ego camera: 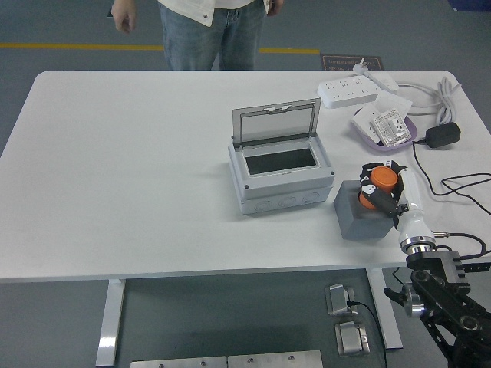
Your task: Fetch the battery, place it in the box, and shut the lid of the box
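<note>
Near edge, right: the robot's black right arm comes up from the lower right corner, ending in a white-and-black five-fingered right hand. Its fingers are curled around a small orange cylindrical battery, which is gripped and sits just over the top of a plain grey block. Whether the battery rests on the block or is lifted clear of it cannot be told. The block stands on the white table close to its near edge.

Just left of the block, apart from it: a light grey plastic box with screw bosses at the corners. Its transparent hinged lid stands upright at the back edge, fully open. Dark interior visible.

Right side, further back: black cables trail across the table toward a black power adapter. Beside it a shallow purple tray holding a white socket-like part. Beyond that a white power strip with a thick white cord looping to the right.

Far side: a person in blue jeans and a pale jacket stands behind the table, one hand hanging down at the upper left, well clear of the table.
</note>
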### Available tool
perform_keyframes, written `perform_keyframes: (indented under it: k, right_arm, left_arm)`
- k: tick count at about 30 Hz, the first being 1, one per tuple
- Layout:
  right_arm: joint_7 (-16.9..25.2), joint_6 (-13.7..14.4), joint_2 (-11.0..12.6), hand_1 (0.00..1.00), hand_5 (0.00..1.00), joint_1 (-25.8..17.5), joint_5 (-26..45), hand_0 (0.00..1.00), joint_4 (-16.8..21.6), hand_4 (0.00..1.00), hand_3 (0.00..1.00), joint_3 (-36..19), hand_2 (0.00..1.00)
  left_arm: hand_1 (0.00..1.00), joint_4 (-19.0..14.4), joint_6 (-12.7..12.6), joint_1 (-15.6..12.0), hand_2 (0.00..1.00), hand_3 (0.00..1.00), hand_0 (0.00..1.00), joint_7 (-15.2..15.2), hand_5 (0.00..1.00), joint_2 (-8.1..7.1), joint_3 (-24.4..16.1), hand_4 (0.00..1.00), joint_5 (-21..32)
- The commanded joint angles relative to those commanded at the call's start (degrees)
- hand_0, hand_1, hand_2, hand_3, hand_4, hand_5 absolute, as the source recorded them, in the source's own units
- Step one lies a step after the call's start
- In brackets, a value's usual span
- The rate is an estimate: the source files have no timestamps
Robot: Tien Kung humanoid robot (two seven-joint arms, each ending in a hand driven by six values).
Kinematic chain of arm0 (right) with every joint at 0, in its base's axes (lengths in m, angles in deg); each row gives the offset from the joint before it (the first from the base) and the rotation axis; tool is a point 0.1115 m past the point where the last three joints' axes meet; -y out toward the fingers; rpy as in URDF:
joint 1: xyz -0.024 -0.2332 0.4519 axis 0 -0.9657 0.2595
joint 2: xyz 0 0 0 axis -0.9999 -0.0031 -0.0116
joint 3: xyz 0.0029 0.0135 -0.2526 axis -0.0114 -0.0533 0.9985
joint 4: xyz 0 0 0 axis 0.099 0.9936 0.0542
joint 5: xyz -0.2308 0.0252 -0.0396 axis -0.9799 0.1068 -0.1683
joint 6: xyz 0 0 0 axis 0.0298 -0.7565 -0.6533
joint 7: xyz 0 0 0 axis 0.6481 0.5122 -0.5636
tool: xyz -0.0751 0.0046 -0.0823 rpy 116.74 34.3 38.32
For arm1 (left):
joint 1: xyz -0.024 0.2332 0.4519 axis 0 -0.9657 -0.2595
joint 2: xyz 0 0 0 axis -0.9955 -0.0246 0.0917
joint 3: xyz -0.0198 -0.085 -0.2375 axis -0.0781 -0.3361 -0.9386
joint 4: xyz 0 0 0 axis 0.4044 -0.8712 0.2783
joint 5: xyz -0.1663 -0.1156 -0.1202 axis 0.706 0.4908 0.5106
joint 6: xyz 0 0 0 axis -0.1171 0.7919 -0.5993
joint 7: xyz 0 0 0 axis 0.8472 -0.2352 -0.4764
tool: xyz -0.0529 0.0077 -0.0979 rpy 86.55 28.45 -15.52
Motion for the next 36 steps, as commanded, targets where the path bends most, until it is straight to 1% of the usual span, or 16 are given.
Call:
perform_keyframes:
  k: [16,17,21,22,23,28,29,34,35,36]
  right_arm:
    - [-0.18,-0.19,0.42,0.315,0.002,1.47,0.15,0.264,0.14,0.181,0.314,0.08,0.312]
    - [-0.21,-0.2,0.46,0.306,0.002,1.53,0.14,0.224,0.19,0.157,0.314,0.09,0.31]
    - [-0.7,-0.27,0.7,0.306,0.002,1.79,-0.78,0.224,0.81,0.157,0.314,0.21,0.31]
    - [-0.99,-0.3,0.81,0.306,0.002,1.86,-1.4,0.224,1.08,0.157,0.314,0.28,0.31]
    - [-1.38,-0.32,0.93,0.303,0.002,1.92,-2.22,0.208,1.4,0.135,0.309,0.38,0.304]
    - [-4.55,-0.13,2.24,0.303,0.002,2.9,-8.34,0.208,3.61,0.135,0.309,1.75,0.304]
    - [-5.11,-0.22,2.63,0.248,0.002,3.23,-9.63,0.09,4.12,0.016,0.287,2.02,0.289]
    - [-8.28,-0.64,4.61,0.248,0.002,5.48,-16.04,0.09,6.05,0.016,0.287,2.7,0.289]
    - [-9.23,-0.79,5.11,0.218,0.002,6.23,-17.58,0.043,6.26,0.002,0.261,2.91,0.267]
    - [-10.34,-1.01,5.72,0.218,0.002,7.17,-19.27,0.043,6.41,0.002,0.261,3.22,0.267]
  left_arm:
    - [0.631,0.17,-0.15,-0.23,0.566,0.56,0.471,-0.03,0.002,0.03,0.74,0.545,-0.03]
    - [0.631,0.19,-0.16,-0.23,0.566,0.56,0.47,-0.04,0.002,0.0,0.77,0.545,0.0]
    - [0.631,0.28,-0.22,-0.26,0.566,0.56,0.47,-0.1,0.002,-0.1,0.9,0.545,0.23]
    - [0.631,0.33,-0.23,-0.27,0.566,0.56,0.47,-0.12,0.002,-0.11,0.98,0.545,0.33]
    - [0.631,0.38,-0.23,-0.28,0.567,0.56,0.47,-0.13,0.002,-0.13,1.08,0.546,0.46]
    - [0.631,0.61,-0.28,-0.31,0.567,0.56,0.47,-0.21,0.002,-0.19,1.52,0.546,1.14]
    - [0.631,0.68,-0.27,-0.29,0.567,0.56,0.47,-0.22,0.002,-0.19,1.67,0.547,1.34]
    - [0.631,0.9,-0.24,-0.26,0.567,0.56,0.47,-0.27,0.002,-0.3,2.18,0.547,2.1]
    - [0.632,0.96,-0.24,-0.24,0.567,0.56,0.47,-0.29,0.002,-0.32,2.23,0.548,2.24]
    - [0.632,1.03,-0.23,-0.22,0.567,0.56,0.47,-0.31,0.002,-0.36,2.29,0.548,2.45]
